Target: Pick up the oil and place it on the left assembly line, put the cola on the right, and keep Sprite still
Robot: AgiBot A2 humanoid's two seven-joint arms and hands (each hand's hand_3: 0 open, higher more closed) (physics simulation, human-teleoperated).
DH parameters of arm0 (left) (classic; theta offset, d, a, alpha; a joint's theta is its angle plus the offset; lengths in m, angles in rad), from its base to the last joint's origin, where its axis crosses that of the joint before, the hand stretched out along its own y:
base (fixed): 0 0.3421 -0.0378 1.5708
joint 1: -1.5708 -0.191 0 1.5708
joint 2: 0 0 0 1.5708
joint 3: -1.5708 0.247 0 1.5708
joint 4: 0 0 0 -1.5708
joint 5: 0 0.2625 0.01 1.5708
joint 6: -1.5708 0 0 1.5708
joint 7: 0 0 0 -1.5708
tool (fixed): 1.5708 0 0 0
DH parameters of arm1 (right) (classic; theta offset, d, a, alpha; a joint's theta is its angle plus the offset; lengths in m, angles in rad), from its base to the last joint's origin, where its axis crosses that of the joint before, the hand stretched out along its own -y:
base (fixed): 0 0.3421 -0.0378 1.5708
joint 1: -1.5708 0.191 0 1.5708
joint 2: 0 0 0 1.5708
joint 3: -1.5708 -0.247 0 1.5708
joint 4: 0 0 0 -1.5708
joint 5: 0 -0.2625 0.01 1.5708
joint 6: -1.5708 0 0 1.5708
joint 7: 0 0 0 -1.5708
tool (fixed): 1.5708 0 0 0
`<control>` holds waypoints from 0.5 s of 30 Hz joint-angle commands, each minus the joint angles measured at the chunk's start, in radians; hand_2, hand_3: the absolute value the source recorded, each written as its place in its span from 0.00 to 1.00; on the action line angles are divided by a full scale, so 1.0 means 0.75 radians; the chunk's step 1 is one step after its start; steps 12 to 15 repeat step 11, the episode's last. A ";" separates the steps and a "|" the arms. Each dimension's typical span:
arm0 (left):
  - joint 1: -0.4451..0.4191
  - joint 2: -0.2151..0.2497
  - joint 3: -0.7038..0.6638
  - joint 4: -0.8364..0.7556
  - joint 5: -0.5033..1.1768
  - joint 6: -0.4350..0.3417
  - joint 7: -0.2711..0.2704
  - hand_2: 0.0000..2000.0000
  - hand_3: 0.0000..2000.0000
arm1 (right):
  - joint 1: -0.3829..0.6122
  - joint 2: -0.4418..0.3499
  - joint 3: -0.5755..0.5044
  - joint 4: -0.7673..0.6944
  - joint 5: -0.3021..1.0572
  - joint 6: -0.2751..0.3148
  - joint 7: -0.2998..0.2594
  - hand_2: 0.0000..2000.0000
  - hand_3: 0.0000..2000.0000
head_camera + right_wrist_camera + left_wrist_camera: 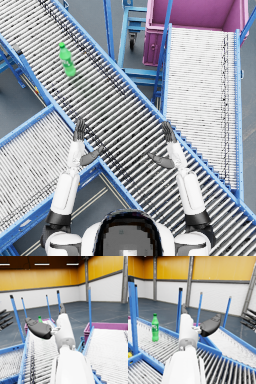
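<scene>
**Operator:** Report the item's position and orientation.

**Technician:** One green Sprite bottle (67,60) stands on the centre line (125,125), on its far left stretch, well apart from both hands. Its long axis is vertical, with the cap up and the base on the rollers. The left wrist view shows it upright. The label is blurred there, and the white lettering on the green body only appears to read Sprite.

**Operator:** Give the counts.

**Technician:** Bottles: one. Roller conveyors: three, namely the centre line running diagonally, the left line (30,155) and the right line (200,90). Bins: two, a pink bin (195,20) at the far end of the right line and another beyond the bottle.

**Operator:** State the hand condition.

**Technician:** The left hand (80,147) is spread wide, fingers straight and pointing far, thumb angled inward, with nothing in it. It sits over the near part of the centre line by the left rail. The right hand (171,149) mirrors it near the right rail, equally wide and holding nothing.
</scene>
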 commanded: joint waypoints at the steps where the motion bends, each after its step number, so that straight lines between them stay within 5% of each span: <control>1: 0.000 0.000 0.000 0.000 0.000 0.000 0.000 0.00 0.00 | 0.000 0.000 0.000 0.000 0.000 0.000 0.000 0.00 0.00; 15: 0.000 0.000 0.000 0.000 0.000 0.000 0.000 0.00 0.00 | 0.000 0.000 0.000 0.000 0.000 0.000 0.000 0.00 0.00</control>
